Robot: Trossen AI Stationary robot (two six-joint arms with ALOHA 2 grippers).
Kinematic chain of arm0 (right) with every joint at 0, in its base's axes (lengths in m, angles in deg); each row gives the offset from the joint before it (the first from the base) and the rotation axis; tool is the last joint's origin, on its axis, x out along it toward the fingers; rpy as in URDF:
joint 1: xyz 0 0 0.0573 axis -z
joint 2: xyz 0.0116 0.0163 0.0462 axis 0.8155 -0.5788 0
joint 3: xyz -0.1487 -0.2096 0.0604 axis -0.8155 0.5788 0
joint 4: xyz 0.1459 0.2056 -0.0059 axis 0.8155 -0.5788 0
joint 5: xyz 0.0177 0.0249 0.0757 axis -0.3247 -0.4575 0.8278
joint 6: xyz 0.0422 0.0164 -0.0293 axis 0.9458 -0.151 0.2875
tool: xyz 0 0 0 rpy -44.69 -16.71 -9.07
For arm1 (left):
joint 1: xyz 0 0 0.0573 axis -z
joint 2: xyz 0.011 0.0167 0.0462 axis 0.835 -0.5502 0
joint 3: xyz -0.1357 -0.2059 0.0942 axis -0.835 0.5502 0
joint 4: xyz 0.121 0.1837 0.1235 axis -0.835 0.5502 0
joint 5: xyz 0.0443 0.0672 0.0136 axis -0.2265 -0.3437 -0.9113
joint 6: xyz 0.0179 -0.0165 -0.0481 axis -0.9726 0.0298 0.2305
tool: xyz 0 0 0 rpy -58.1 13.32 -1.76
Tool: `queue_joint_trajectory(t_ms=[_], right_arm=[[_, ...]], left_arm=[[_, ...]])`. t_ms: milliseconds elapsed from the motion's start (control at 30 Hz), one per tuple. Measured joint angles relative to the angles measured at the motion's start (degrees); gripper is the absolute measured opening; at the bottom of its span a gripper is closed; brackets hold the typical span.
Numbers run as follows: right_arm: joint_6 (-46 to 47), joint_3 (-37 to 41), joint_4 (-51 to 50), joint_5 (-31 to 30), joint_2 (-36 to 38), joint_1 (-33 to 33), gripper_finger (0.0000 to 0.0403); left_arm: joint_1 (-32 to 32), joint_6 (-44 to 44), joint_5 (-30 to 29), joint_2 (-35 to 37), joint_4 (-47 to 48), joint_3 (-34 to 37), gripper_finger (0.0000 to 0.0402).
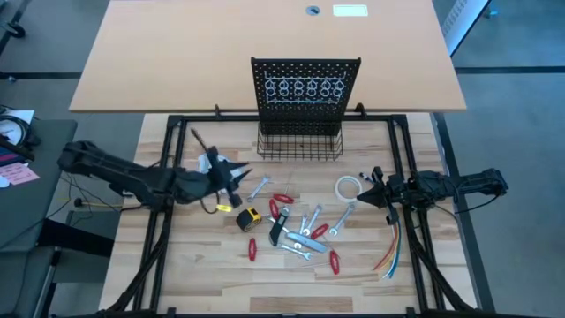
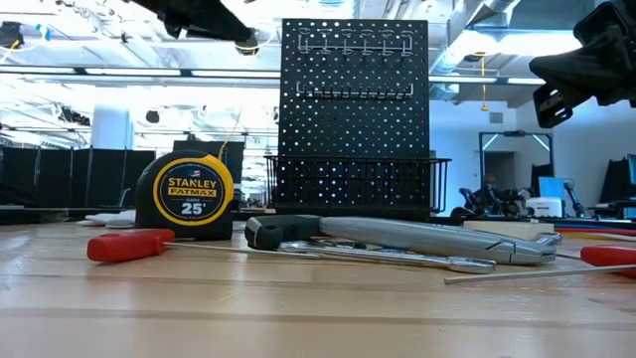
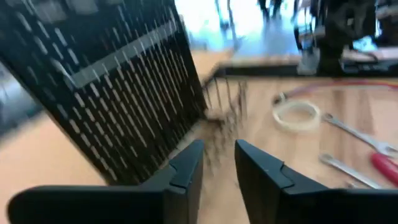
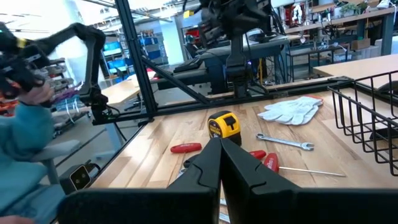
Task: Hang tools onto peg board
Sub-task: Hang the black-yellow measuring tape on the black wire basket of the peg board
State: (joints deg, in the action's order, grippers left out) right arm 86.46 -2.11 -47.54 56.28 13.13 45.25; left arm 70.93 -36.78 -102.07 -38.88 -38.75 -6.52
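Readable text appears on one item only: the yellow-and-black tape measure (image 2: 184, 196) standing on the bench (image 2: 318, 308). In the low view, its round face label reads "STANLEY" above "FATMAX", with the number "25'" below. No other lettering is legible in any view.
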Motion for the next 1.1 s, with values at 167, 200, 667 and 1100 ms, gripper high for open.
queue_joint_trajectory(t_ms=[167,200,667,1100], right_arm=[[0.0,-0.02,0.0,0.0,0.02,0.0,0.0015],[0.0,-0.02,0.0,0.0,0.0,0.0,0.0015],[0.0,-0.02,0.0,0.0,0.0,-0.02,0.0015],[-0.01,0.0,-0.02,0.0,0.0,0.0,0.0015]], left_arm=[[1.26,16.28,0.91,-6.51,9.88,-4.88,0.0112],[1.26,18.98,1.09,-7.76,9.92,-4.92,0.0113],[-3.39,32.42,25.91,-11.02,19.37,-5.97,0.0162],[13.31,43.64,13.55,-9.85,22.43,-5.97,0.0167]])
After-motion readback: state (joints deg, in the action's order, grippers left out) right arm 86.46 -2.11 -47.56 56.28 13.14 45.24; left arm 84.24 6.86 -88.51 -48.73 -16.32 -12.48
